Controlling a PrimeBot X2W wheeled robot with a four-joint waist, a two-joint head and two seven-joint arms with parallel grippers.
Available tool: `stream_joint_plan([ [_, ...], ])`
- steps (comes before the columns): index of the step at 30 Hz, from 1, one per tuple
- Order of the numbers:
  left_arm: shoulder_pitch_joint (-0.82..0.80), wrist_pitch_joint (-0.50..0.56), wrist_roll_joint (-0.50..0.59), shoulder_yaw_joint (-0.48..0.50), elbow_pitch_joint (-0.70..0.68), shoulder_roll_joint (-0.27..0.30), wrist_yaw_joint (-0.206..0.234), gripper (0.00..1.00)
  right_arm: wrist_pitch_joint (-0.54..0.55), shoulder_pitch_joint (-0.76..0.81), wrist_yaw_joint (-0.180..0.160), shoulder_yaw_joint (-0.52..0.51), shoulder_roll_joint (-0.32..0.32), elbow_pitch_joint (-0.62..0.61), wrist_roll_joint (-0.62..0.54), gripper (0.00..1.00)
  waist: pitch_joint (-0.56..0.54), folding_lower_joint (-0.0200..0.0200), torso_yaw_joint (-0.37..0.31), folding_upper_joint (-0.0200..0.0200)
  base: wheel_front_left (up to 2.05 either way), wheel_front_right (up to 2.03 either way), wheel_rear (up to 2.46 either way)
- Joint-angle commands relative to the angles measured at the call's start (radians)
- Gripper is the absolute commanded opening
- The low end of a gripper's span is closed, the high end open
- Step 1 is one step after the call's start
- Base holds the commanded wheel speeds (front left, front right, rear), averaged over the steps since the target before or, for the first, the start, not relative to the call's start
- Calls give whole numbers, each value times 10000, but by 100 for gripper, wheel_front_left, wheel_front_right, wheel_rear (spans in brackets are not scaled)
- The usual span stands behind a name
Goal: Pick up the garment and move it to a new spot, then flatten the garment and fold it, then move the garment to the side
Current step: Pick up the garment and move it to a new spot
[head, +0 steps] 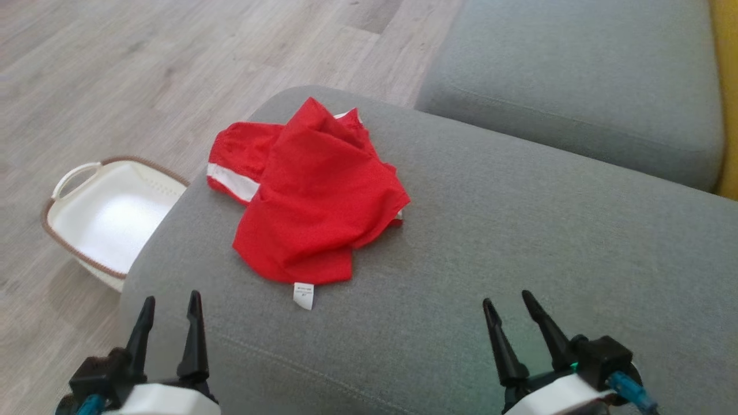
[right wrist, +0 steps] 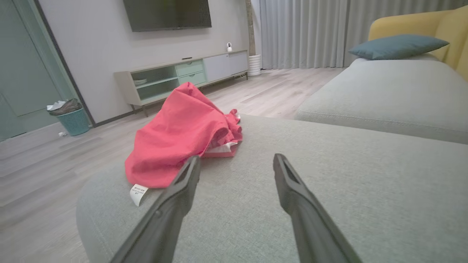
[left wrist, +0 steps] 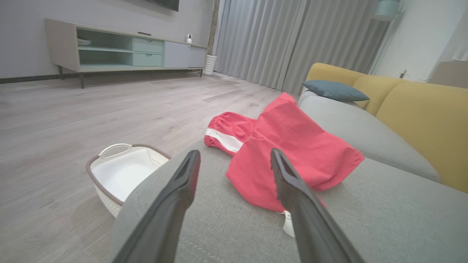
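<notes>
Now my left jaws hang wide and empty at the sofa seat's (head: 519, 230) near left corner; the red garment (head: 311, 196) lies crumpled by its far left edge; my right jaws gape too. I'd pinch a thick fold, not the label (head: 303, 295).

— Where is the garment (head: 314, 196) lying?
— I'm seeing it lying on the seat cushion (head: 519, 259), toward the far left corner, ahead of my left tool (head: 172, 297) and well apart from my right tool (head: 508, 298).
— And the basket (head: 109, 219)?
— It's sitting on the floor (head: 115, 69), just left of the cushion.
</notes>
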Motion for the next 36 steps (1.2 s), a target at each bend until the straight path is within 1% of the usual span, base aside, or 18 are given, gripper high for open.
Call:
stream_joint_plan([
  [1,-396,-122,-49,353,-423,-41,8,100,-109,-555,-7,271,-81,-213,53,100,86,0,84,-1,0,0,0],
  [5,-409,-122,-78,595,-539,-41,-29,100,-109,-646,-7,312,-81,-140,66,100,114,0,109,-1,0,0,0],
  [9,-572,-122,42,930,-563,-37,-227,100,-109,-637,-7,131,-81,-71,64,100,89,0,63,-1,0,0,0],
  [12,-817,-122,193,981,-412,109,-406,100,-109,-531,-7,-140,-81,-105,244,100,88,0,34,-1,0,0,0],
  [14,-1107,-122,271,917,-219,307,-526,100,-109,-451,-7,-365,-81,-126,253,100,124,0,15,-1,0,0,0],
  [15,-1463,-122,337,860,-47,578,-613,100,-109,-464,-7,-490,-81,-161,130,100,307,0,-154,-1,0,0,0],
  [17,-1896,-109,443,854,205,933,-654,100,-109,-598,-7,-608,-81,-224,-54,100,641,0,-394,-1,0,0,0],
  [21,-3107,165,204,1036,614,1523,-713,100,-109,-1090,-7,-930,-81,-460,-349,100,1501,0,-873,-1,0,0,0],
  [24,-4129,595,29,685,1017,2033,-802,100,-109,-1424,-7,-1240,-81,-720,-575,100,2138,0,-1142,-1,0,0,0],
  [28,-5626,1527,-258,-36,1751,2677,-852,100,-107,-1819,-7,-1707,-81,-1121,-899,100,2960,0,-1472,-1,0,0,0],
  [34,-7956,2883,-1413,-1869,3171,3848,-861,100,37,-2244,-7,-2314,-81,-1872,-1106,100,3941,0,-1926,-1,0,0,0],
  [36,-8621,3348,-1925,-2421,3666,4137,-862,100,96,-2303,-7,-2384,-81,-2055,-1152,100,4145,0,-2045,-1,0,0,0],
])
